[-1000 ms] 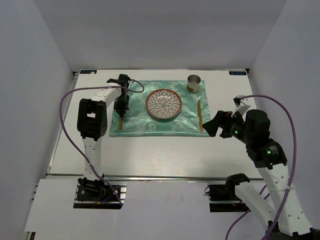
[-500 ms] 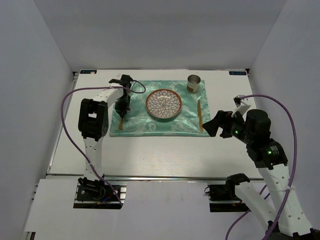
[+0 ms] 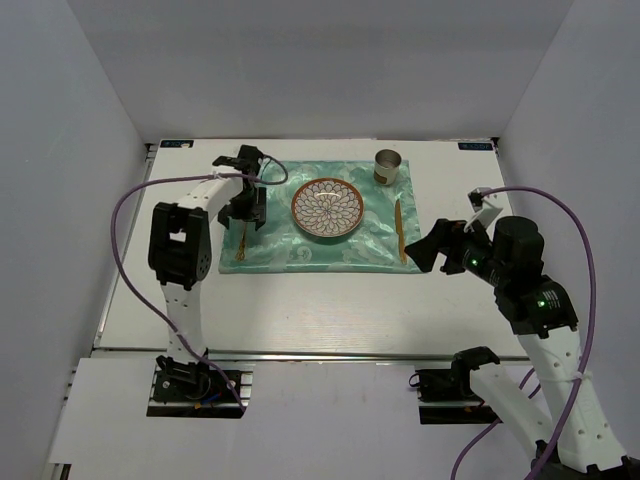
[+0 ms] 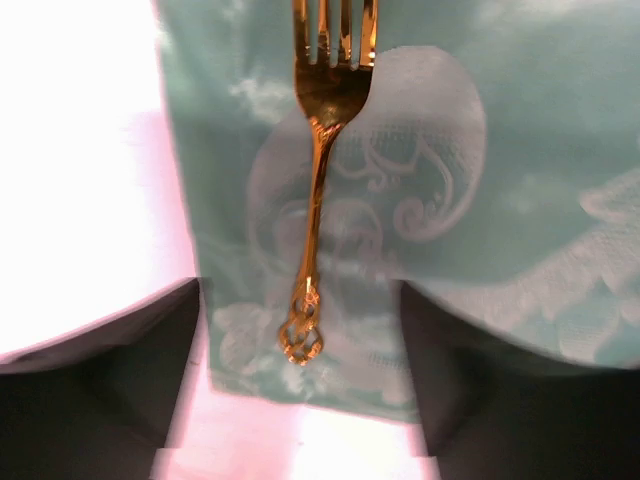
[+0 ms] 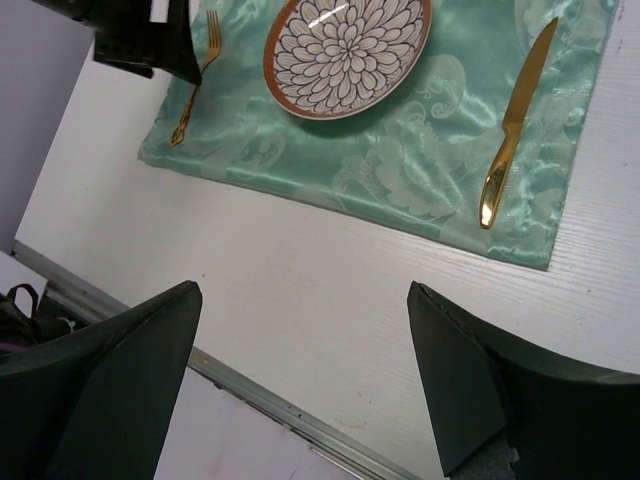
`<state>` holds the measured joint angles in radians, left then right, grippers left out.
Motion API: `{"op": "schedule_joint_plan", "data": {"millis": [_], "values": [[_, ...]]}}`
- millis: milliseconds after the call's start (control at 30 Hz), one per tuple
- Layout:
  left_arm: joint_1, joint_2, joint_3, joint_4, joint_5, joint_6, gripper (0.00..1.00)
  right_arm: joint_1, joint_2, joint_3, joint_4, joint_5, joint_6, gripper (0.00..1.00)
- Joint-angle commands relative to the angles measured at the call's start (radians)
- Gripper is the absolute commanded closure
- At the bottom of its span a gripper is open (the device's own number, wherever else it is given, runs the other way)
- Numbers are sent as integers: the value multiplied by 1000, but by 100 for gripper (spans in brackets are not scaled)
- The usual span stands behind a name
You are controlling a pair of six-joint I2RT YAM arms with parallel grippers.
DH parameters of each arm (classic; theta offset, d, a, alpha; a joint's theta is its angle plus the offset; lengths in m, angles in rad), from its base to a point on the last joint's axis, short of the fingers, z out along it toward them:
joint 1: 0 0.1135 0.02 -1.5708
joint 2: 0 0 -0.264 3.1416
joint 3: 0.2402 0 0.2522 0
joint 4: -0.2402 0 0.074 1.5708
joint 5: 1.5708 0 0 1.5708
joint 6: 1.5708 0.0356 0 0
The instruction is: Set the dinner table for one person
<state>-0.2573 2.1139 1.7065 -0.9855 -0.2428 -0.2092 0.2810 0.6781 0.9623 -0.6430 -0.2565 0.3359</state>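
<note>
One large white rectangular surface (image 3: 300, 300), walled in white, bears a shiny mint-green cloth (image 3: 300, 255) with a flower-patterned round plate (image 3: 328, 208). From the left wrist, the left tool (image 4: 300, 295) stands parted astride a slim gold fork (image 4: 330, 95) lying free on the cloth. From the right wrist, the right tool (image 5: 303, 300) gapes wide above the bare surface, holding nothing.

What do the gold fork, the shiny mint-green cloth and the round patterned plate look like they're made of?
Gold fork: likely polished gold-toned metal, mirror-bright glints along its handle. Mint-green cloth: probably satin-like woven fabric, glossy sheen with damask swirls. Round patterned plate: seemingly glazed ceramic, a light streak reflecting on its petal pattern.
</note>
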Motion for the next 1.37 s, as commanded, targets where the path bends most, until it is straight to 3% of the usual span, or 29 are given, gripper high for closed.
{"op": "schedule_joint_plan", "data": {"millis": [0,67,267,367,500,700,867,1333], "values": [[-3,-205,-19,22,-38,-62,2,-2,9,75,-6,35,-20,11],[16,-287,-63,28,-47,-125,2,-3,17,107,-52,81,-29,11],[4,-759,-347,76,-141,-261,2,-3,34,269,-240,301,-57,11],[4,-938,-433,15,-164,-298,2,4,25,305,-297,451,-60,11],[4,-1127,-467,-97,-213,-300,2,4,2,349,-349,461,-64,11],[4,-1288,-493,-214,-191,-283,2,21,-64,360,-426,479,-72,11],[4,-1460,-536,-215,-92,-271,2,37,-135,333,-471,513,-61,11],[4,-1490,-505,-245,-78,-269,2,53,-184,297,-489,539,-43,11]]}}
